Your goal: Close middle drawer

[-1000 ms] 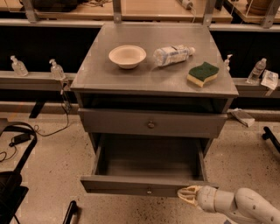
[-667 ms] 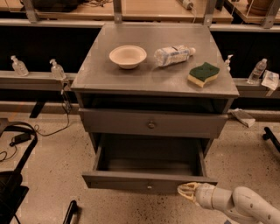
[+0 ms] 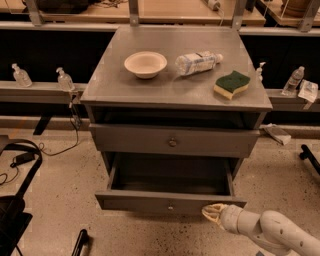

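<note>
Not yet closed: middle drawer (image 3: 135,202) pulled well out, w/ gripper (image 3: 212,212), fingers seemingly pressed together, at front's right end, approx. whole push left.

Floor (image 3: 55,200): speckled beige, seen past the left and right edges of the tabletop (image 3: 150,87).
Ledge (image 3: 35,91): grey, run behind both side edges; bottles (image 3: 21,75) are stood on it.
Bench (image 3: 175,10): pale wood, set beyond the far edge.
Backdrop (image 3: 50,50): dark.
Cable (image 3: 55,150): laid on the floor, left.
Gripper (image 3: 214,212): held low, below the near right corner.
</note>
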You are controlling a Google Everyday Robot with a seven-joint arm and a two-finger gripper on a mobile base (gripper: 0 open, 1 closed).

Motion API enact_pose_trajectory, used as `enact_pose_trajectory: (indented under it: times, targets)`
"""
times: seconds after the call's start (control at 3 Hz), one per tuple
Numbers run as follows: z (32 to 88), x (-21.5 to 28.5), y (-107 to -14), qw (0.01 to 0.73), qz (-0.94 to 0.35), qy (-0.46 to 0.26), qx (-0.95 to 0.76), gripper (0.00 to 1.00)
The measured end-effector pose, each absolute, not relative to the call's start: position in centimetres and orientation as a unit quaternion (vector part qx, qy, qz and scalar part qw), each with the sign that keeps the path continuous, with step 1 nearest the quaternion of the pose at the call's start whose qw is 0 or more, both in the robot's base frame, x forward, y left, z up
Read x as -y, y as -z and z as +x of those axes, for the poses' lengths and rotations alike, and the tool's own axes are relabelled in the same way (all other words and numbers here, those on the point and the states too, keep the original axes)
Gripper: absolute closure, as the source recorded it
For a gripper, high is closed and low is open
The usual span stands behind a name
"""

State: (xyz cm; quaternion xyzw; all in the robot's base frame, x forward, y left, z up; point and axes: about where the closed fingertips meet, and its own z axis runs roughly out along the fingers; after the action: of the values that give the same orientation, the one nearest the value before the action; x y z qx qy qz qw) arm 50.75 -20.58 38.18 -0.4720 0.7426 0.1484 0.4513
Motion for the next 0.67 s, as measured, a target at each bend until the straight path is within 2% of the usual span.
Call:
enact_pose_trajectory:
  times: [0.33,0.67]
  targets:
    - [50.7,20.6,-38.2,0.451,-0.472,-0.148,-0.743,1.00]
    - [51.8,17.3,-37.8,0.460,-0.508,-0.128,-0.717,1.00]
